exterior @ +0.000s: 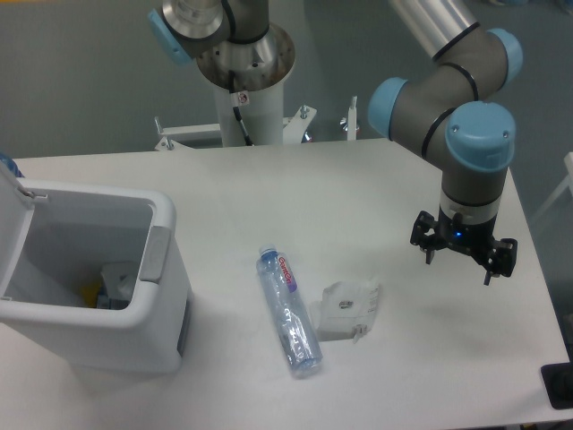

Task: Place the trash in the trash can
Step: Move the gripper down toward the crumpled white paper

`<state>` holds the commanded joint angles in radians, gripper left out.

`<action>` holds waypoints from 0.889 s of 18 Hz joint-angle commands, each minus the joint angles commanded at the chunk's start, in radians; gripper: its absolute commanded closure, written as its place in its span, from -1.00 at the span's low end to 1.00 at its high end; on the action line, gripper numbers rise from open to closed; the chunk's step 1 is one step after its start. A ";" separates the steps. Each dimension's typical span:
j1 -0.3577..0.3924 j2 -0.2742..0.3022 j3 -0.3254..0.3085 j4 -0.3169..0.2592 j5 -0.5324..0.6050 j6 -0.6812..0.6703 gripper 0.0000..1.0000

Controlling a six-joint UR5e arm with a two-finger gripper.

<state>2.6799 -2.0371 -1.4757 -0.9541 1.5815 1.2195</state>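
The fixed camera looked down on a white surface with the white boxy plastic trash can standing at its left, hinged white lid thrown back and a grey patch on the rim nearest the trash. Something lay inside the can at its bottom, a yellowish and a pale shape, too dim to name.

Just right of the can lay the clear plastic water bottle on its side, blue cap pointing away from the camera. Its label carried red lettering, too small to read. Right of the bottle, almost touching its lower half, sat the small white crumpled paper-like packet.

Well to the right of the can, beyond the packet, the grey-and-blue arm's tool hung above the surface, empty, pointing down; how wide its fingers stood could not be told from this angle.

Judging by this, both pieces of trash were outside the can and untouched, so the task appeared barely begun: each piece remained to be grasped, carried over the open rim and dropped.
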 joint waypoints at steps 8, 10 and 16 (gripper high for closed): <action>-0.032 0.008 -0.044 0.024 -0.012 -0.078 -1.00; -0.046 0.006 -0.067 0.063 -0.012 -0.092 -1.00; -0.106 0.005 -0.156 0.114 -0.005 -0.098 -1.00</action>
<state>2.5741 -2.0325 -1.6321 -0.8406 1.5769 1.1213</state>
